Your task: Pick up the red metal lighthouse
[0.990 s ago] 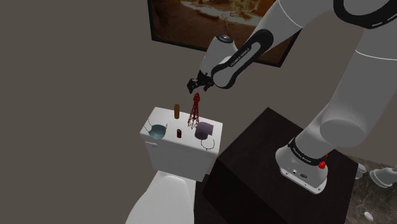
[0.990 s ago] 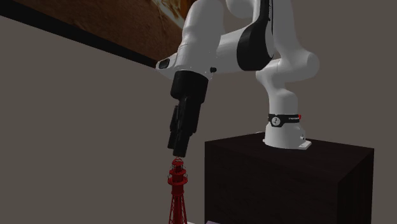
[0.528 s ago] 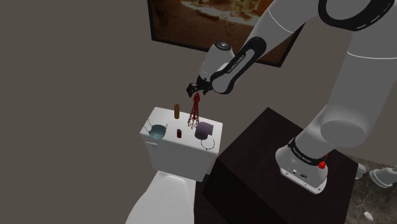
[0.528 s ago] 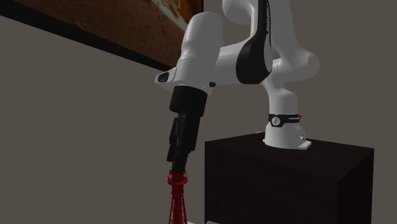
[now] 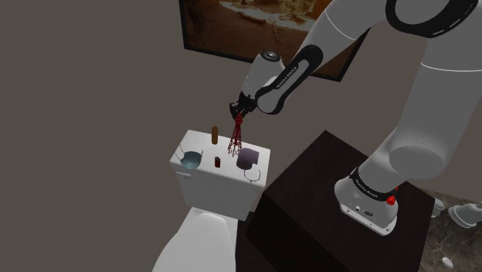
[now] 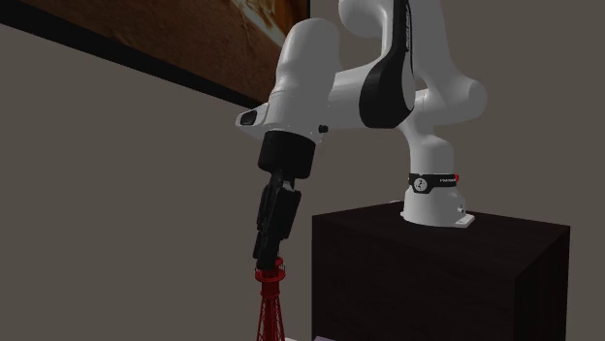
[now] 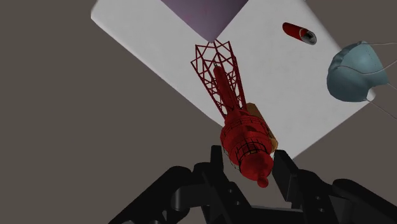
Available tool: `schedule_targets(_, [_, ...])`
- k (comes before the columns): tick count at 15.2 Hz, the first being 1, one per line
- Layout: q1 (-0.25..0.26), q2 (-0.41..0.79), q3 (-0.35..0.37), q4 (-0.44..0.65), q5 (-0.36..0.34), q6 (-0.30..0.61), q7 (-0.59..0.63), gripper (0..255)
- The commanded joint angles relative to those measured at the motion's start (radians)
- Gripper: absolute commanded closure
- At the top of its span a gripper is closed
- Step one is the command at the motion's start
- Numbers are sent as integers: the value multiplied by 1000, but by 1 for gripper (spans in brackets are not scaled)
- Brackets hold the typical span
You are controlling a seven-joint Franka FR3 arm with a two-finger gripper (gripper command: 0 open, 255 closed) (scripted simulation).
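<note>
Right now: the grasp step, I judge; the lift has not begun.
Jaws: my gripper (image 7: 250, 162) pinches the lantern head of the red lighthouse (image 7: 235, 108), with one finger close against each side, as far as the wrist view lets me judge.
Lighthouse: upright on the white toilet tank lid (image 5: 195, 144), toward its far edge, lattice base down.
Neighbours: a brown bottle (image 5: 215, 135) is just beside it on the shoulder view's left. A purple object (image 5: 247, 158) is near on the right, and a small red tube (image 7: 299, 33) and a pale blue mask (image 7: 356, 67) lie nearer the front.
Next move: a straight rise along the tower's axis, grip firm on that narrow head.
Risk: the tower is tall and thin, so a slanted pull could swing its base into the bottle.
</note>
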Motion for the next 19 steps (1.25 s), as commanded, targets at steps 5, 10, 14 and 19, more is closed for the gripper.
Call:
schedule_targets(5, [-14, -41, 17, -7, 12, -35, -11, 255])
schedule_targets(10, [-34, -107, 42, -13, 37, -96, -31, 255])
schedule_targets(14, [-45, -158, 58, -14, 60, -146, -49, 255])
schedule_targets(19, [-52, -196, 67, -11, 78, -186, -63, 255])
